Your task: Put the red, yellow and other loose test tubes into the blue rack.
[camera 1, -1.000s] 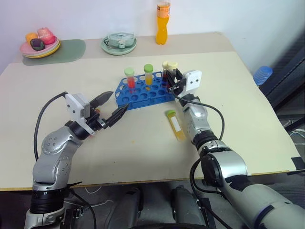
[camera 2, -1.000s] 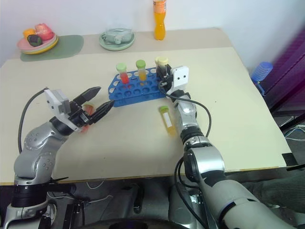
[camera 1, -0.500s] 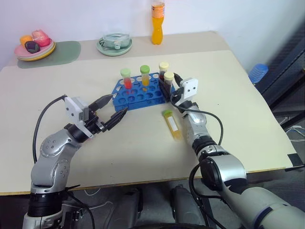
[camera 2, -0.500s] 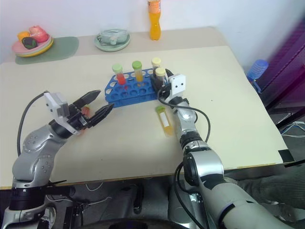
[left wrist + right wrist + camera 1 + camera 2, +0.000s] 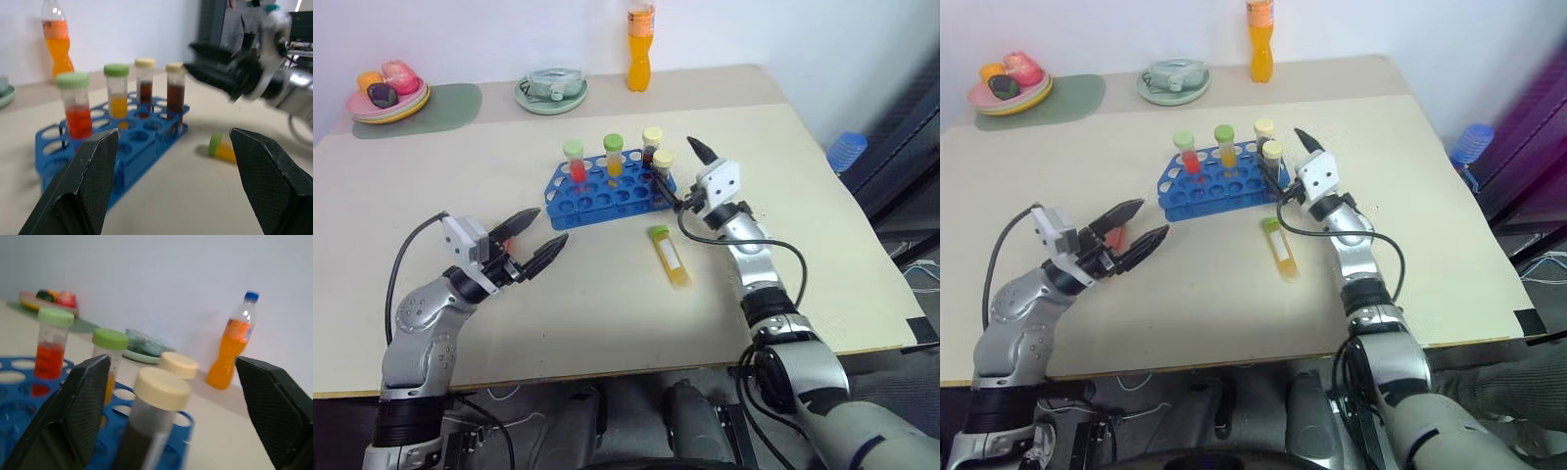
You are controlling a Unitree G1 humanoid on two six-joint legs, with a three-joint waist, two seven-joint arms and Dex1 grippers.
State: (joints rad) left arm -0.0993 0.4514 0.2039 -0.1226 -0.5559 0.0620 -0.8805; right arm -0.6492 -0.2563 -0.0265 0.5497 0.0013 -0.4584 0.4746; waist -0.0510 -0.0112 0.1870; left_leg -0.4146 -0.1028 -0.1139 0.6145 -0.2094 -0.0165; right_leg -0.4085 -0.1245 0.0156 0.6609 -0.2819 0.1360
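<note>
Right gripper spread, empty, beside cream-capped tube in blue rack; left gripper spread, empty. Risk: knocking seated tube; yellow tube rolling away.

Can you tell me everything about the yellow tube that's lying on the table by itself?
The loose tube is a clear plastic test tube with a green screw cap and yellow liquid inside. It has a pale label strip along its side. It lies flat on the beige table, its cap end pointing toward the blue rack, just in front of the rack and apart from it. Nothing grips it; only the table touches it.
</note>
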